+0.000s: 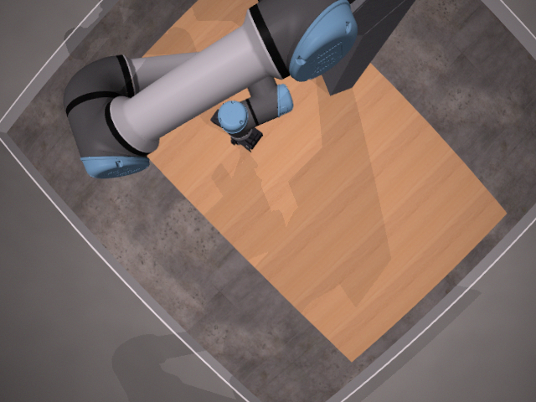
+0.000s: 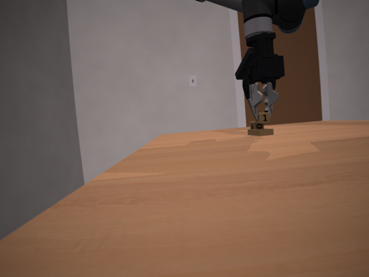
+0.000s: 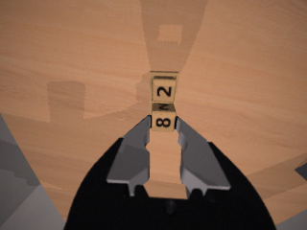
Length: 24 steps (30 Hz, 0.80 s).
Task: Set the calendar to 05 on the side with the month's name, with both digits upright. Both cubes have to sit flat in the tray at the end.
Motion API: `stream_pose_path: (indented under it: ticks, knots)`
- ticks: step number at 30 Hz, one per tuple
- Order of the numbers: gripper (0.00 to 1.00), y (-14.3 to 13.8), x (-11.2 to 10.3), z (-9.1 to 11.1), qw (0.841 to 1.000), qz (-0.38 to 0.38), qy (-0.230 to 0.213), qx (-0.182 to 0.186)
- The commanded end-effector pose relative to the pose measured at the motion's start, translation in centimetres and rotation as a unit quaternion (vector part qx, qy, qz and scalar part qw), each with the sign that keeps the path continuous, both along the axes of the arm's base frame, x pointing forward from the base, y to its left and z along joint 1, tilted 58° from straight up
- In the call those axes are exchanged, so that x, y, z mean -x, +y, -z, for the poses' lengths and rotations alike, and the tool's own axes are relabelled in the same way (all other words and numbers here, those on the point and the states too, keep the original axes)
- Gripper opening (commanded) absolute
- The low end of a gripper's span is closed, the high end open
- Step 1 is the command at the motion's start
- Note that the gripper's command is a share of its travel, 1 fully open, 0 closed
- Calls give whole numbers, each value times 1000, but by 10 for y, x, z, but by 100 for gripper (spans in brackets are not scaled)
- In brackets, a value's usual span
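My gripper points down and is shut on a wooden cube. The held cube has an 8 on top, turned sideways in the wrist view, and an upright 1 towards the exterior camera. It is raised above the small wooden tray; the gap below it is hard to judge. The other cube sits in the tray, with a 2 on top and a 0 towards the exterior camera. A dark side figure between the cubes in the wrist view is unclear. The top view shows neither cube.
The wooden table top carries the tray near one edge. The arm's upper links and a dark upright column stand over its rear part. Shadows of the arm fall across the wood.
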<state>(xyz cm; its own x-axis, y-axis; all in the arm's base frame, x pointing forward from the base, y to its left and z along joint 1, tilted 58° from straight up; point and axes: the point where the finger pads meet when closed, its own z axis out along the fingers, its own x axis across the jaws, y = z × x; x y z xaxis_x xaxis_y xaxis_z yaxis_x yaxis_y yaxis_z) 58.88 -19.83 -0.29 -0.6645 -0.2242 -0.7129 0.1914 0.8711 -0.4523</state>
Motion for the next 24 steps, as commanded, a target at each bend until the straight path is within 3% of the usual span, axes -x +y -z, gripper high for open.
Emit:
stream_pose_path:
  ticks: [1,24]
  knots:
    - [10,-2,-3,2,1000,0,0,0]
    - [10,-5,-9,6,1000,0,0,0]
